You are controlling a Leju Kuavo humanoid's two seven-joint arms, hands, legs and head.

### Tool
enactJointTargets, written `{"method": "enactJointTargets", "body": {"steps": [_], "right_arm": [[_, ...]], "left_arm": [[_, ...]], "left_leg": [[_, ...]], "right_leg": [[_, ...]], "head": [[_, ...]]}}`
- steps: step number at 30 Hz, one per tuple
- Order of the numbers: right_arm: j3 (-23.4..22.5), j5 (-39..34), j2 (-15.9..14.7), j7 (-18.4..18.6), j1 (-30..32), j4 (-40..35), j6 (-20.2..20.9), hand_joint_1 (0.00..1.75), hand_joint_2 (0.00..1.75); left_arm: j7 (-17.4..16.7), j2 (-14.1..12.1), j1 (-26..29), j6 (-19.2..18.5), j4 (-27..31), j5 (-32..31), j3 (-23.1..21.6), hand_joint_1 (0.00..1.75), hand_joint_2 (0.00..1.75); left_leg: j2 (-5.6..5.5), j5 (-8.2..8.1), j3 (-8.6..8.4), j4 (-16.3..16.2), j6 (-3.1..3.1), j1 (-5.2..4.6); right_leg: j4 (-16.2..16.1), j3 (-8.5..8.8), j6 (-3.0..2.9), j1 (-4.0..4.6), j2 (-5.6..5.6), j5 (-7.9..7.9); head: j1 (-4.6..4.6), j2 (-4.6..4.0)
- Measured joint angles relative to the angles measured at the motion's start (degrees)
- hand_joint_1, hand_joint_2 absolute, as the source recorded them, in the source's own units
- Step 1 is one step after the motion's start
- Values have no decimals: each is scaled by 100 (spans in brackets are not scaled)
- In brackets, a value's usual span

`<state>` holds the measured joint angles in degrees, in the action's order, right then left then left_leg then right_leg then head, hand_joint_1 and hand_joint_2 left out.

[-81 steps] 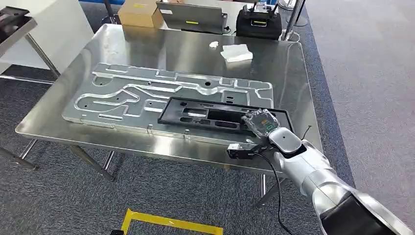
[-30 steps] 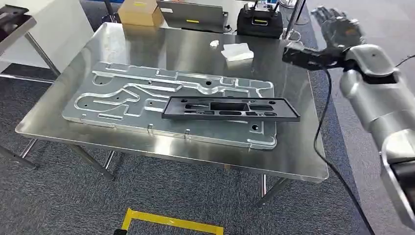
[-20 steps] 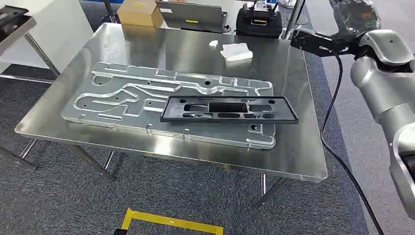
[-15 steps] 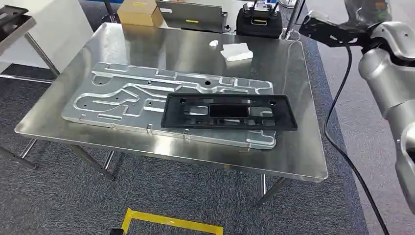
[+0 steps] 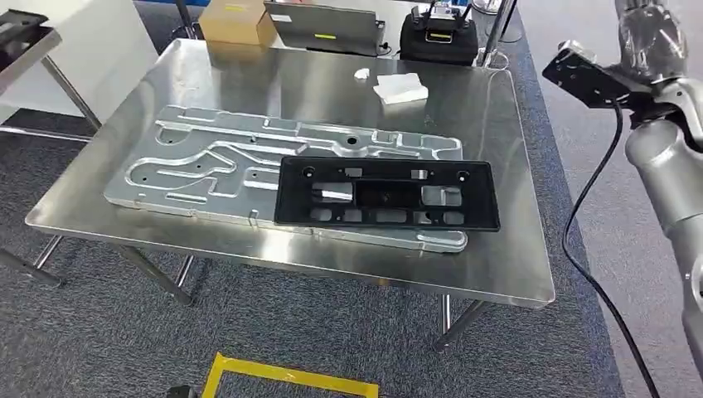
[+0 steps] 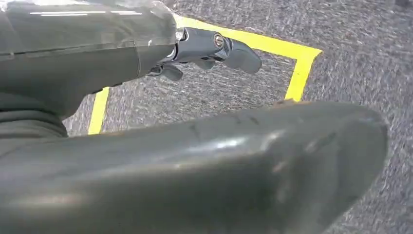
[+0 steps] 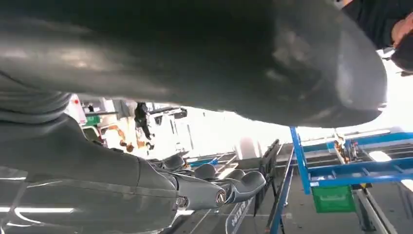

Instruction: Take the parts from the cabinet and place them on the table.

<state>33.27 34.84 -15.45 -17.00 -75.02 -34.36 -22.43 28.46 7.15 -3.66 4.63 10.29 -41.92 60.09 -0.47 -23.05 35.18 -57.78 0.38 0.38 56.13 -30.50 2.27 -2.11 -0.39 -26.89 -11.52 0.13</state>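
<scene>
black part (image 5: 387,194) lies flat on metal plate (image 5: 249,162); right hand (image 7: 214,185) raised, fingers apart, empty; left hand (image 6: 209,48) empty too.

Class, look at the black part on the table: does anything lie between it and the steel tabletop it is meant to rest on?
Yes. The black part lies on the large machined aluminium plate, which separates most of it from the table. Only its right end overhangs the plate's edge.
</scene>
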Motion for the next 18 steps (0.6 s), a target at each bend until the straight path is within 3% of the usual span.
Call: {"method": "enactJointTargets", "body": {"steps": [3,5,10,11,12,13,15,16,17,18], "right_arm": [[0,-39,-76,37,100,-102,0,0,0],[0,-61,-133,44,146,-153,-2,0,0],[-26,-90,-326,22,401,-299,-74,0,0],[-50,-92,-384,11,456,-345,-83,0,0],[-76,-96,-448,7,490,-382,-100,0,0],[-87,-96,-491,7,516,-406,-116,0,0],[-101,-79,-564,41,628,-437,-149,0,0],[-101,-46,-599,55,711,-463,-155,0,0],[-103,-20,-636,61,798,-494,-155,0,0],[-103,-6,-678,61,862,-536,-151,0,0]], "left_arm": [[-78,-2,0,28,0,-7,42,0,0],[-124,-2,-3,65,0,-13,83,0,0],[-168,-2,3,76,0,-15,107,0,0],[-164,-2,1,72,0,-22,109,0,0],[-148,13,-3,68,0,-22,109,0,0],[-140,15,-7,55,0,-24,109,0,0],[-138,20,-10,24,0,-31,109,0,0],[-135,22,-8,7,0,-39,109,0,0],[-129,30,-6,-7,0,-46,109,0,0],[-118,33,-7,-20,0,-50,109,0,0]], "left_leg": [[-1,-9,3,-5,14,-18],[0,-19,6,-17,29,-35],[-4,-29,17,-55,134,-57],[1,12,-25,39,190,7],[10,33,-39,73,210,-10],[9,43,-30,75,232,-21],[5,44,-22,74,245,-53],[2,42,-19,67,249,-70],[-4,42,-17,56,249,-81],[-13,41,-7,35,249,-88]], "right_leg": [[0,0,15,-16,-1,-1],[-1,2,62,-35,1,-10],[-33,39,188,-53,-2,6],[-21,44,190,-69,5,-44],[109,-4,164,-69,8,-164],[455,-175,139,-47,9,-398],[1394,-627,112,-2,20,-816],[1718,-796,106,12,26,-883],[1796,-854,94,23,26,-803],[1579,-776,71,33,27,-572]], "head": [[0,0],[0,0],[0,0],[0,0],[2,0],[0,0],[0,0],[2,0],[0,0],[2,0]]}}
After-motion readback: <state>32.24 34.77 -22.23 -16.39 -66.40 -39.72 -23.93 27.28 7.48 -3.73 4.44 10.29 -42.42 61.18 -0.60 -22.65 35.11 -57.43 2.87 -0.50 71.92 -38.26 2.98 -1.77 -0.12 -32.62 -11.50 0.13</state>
